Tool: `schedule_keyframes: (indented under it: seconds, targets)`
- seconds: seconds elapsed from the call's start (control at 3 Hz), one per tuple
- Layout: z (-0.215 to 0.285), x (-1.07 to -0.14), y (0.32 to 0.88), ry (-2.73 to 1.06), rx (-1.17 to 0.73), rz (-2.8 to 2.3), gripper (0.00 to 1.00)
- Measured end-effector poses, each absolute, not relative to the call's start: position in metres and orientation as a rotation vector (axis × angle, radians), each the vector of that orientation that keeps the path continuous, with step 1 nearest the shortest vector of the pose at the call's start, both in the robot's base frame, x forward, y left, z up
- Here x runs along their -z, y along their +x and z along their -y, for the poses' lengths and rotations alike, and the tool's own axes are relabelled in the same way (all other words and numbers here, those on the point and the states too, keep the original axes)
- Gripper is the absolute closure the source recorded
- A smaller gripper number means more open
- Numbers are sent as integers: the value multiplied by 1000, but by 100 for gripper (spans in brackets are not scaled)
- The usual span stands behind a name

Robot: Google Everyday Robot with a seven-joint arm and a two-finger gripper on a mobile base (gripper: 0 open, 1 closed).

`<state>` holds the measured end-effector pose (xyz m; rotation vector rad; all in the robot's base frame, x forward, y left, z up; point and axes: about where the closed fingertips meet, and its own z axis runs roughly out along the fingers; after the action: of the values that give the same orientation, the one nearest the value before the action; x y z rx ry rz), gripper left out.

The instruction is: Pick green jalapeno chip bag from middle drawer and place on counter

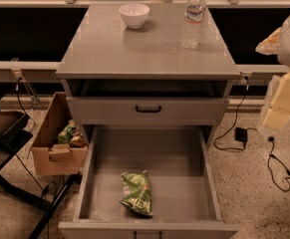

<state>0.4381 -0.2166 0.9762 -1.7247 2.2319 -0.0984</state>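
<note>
While the green jalapeno chip bag [136, 193] lies on the middle drawer [159, 153] floor near its front, the gripper [284, 99] hangs well off to the right — open — and should drop in straight, clear of the walls.

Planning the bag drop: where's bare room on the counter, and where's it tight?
Counter: whole front half is bare, plus the left back corner beside the white bowl. Crowded at the back: bowl and water bottle. Middle drawer: floor bare behind and right of the green jalapeno chip bag. Gripper in view beside the arm, right of the cabinet.
</note>
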Motion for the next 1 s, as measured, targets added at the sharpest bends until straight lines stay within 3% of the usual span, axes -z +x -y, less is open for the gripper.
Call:
schedule_keyframes:
  seconds: [0.67,1.0]
  targets:
    - [208,-962,439,-1719,105,-2209,0]
    - [196,-885,445,-1695,-33,-2198,0]
